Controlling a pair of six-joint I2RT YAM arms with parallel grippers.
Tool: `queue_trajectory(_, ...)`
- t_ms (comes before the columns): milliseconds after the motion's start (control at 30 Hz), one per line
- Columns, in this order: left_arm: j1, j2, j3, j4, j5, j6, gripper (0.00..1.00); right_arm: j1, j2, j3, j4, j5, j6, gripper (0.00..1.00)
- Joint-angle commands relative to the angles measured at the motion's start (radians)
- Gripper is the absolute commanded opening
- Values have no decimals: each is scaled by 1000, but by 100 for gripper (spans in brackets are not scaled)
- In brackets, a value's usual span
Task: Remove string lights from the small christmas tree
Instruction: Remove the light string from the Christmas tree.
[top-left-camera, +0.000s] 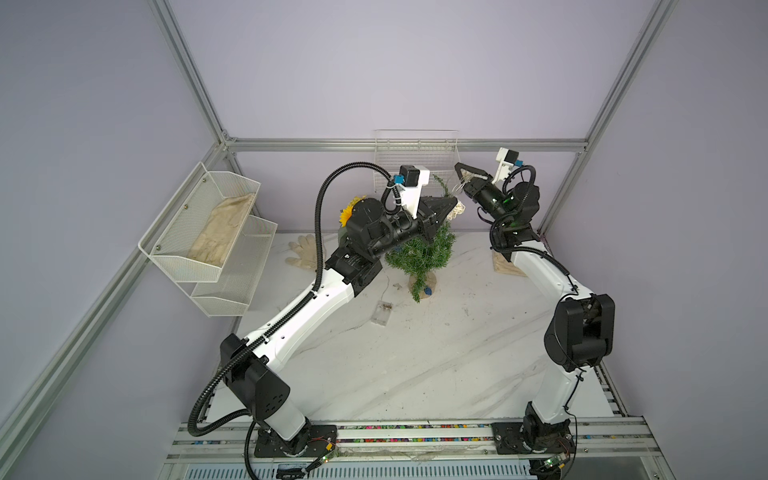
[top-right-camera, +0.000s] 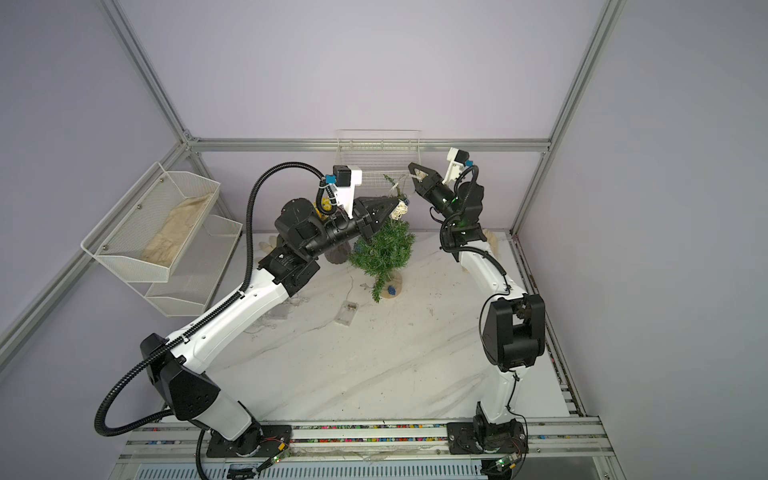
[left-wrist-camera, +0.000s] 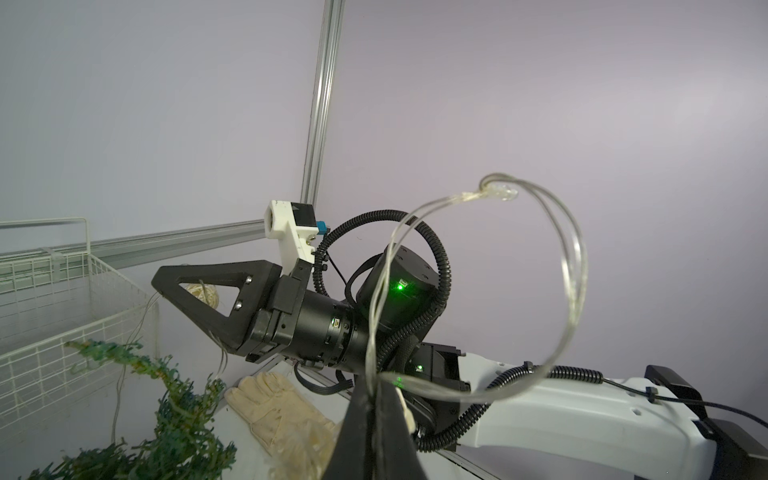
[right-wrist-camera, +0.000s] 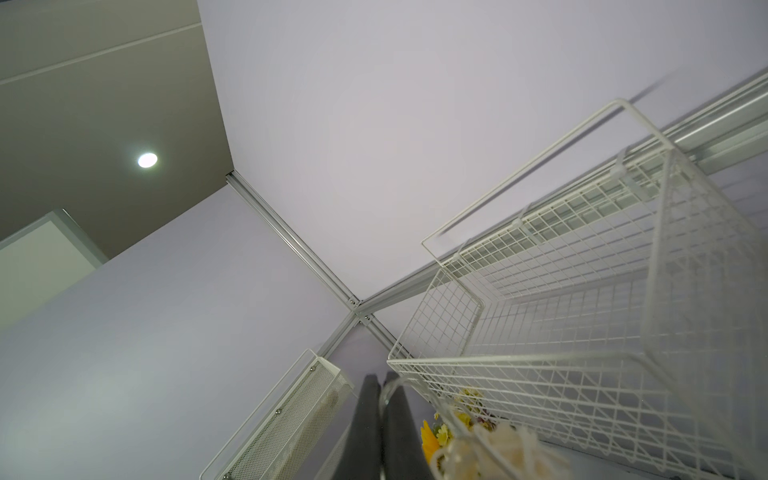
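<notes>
Left gripper (left-wrist-camera: 376, 386) is clamped tight on the string lights (left-wrist-camera: 575, 266); in the left wrist view the clear wire loops up out of the closed jaws. In both top views it's up high, just beside the upper part of the tree (top-left-camera: 424, 249), and a clump of cream balls (top-left-camera: 457, 212) hangs right at its tip. Right gripper (top-left-camera: 458, 167) is a little lower on the other side of the treetop, near the wire basket (top-left-camera: 415, 166) on the back wall. Its jaws are closed too, thin wire trails from them, and one cream ball sits right by its fingers. The tree stands upright on the marble table (top-left-camera: 415, 365) between the two arms, its bent tip poking up between the grippers. The rest of the string is lower down: a blue ball (top-left-camera: 427, 291) is on the tan base, and the clear battery box (top-left-camera: 382, 312) lies flat on the table near the base, not touching it. Yellow flowers (top-left-camera: 347, 214) are behind the left arm, with pale gloves (top-left-camera: 305, 249) on the table past them. A mesh shelf (top-left-camera: 199, 232) on the left wall holds some cloth.
</notes>
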Motion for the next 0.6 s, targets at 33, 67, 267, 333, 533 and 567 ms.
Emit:
queue_trajectory(33, -6, -24, -30, 55, 4, -23, 0, -7, -44, -8, 31, -6, -13, 0)
queue_trajectory(67, -9, -24, -30, 58, 6, -23, 0, -7, -47, -10, 28, -4, -16, 0)
queue_trajectory(267, -25, -1, 8, 71, 21, -38, 0, -27, -69, -24, 27, 1, -31, 0)
queue_trajectory(333, -25, 13, 38, 70, 29, -42, 0, -37, -70, -18, 27, 7, -29, 0)
queue_trajectory(533, -26, 54, 147, 37, 23, -12, 0, -51, -31, 43, 28, 3, -12, 0)
queue_trajectory(567, -25, 62, 163, 31, 20, -5, 0, -53, -22, 56, 30, 1, -5, 0)
